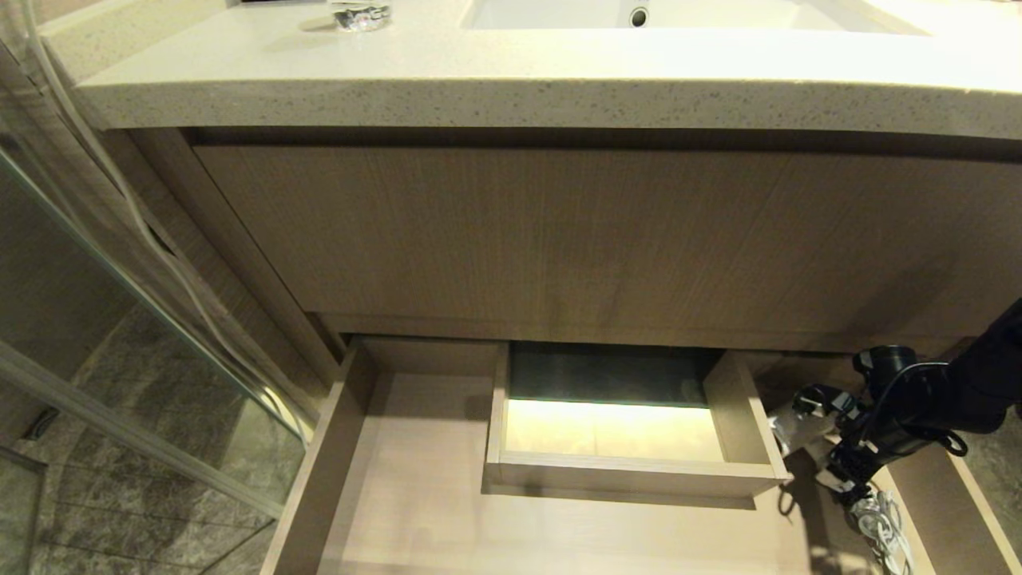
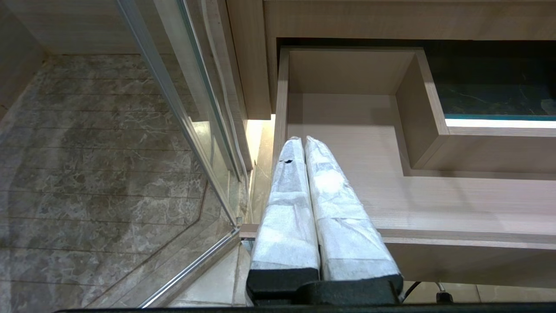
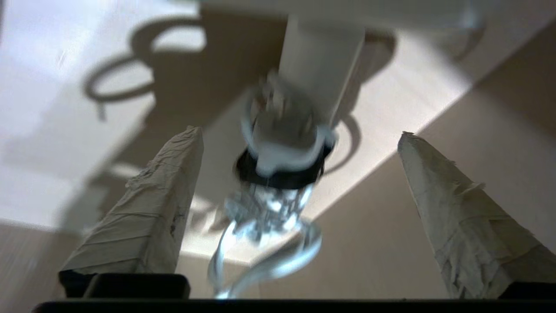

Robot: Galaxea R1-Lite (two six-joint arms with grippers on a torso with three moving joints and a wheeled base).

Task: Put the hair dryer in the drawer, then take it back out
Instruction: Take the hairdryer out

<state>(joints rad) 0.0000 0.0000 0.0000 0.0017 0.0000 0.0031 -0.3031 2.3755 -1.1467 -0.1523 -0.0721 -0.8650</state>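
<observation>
The wide light-wood drawer (image 1: pixel 335 447) stands pulled out, with a boxed cut-out (image 1: pixel 631 471) in its middle. At its right end my right gripper (image 1: pixel 810 451) hangs low inside it. In the right wrist view the right gripper (image 3: pixel 299 131) is open, fingers wide apart. Between them, touching neither, lies the white hair dryer (image 3: pixel 321 65), with its black collar (image 3: pixel 278 176) and bundled white cord (image 3: pixel 269 256) blurred. The cord (image 1: pixel 878 523) also shows in the head view. My left gripper (image 2: pixel 299 139) is shut and empty above the drawer's (image 2: pixel 456 237) front left corner.
A taller wood-grain front (image 1: pixel 559 239) rises behind the drawer under a speckled countertop (image 1: pixel 479 88) with a sink (image 1: pixel 639 16) and a glass (image 1: pixel 361 14). A glass shower panel (image 1: pixel 120 319) and its metal frame (image 2: pixel 173 108) stand close on the left over stone floor tiles.
</observation>
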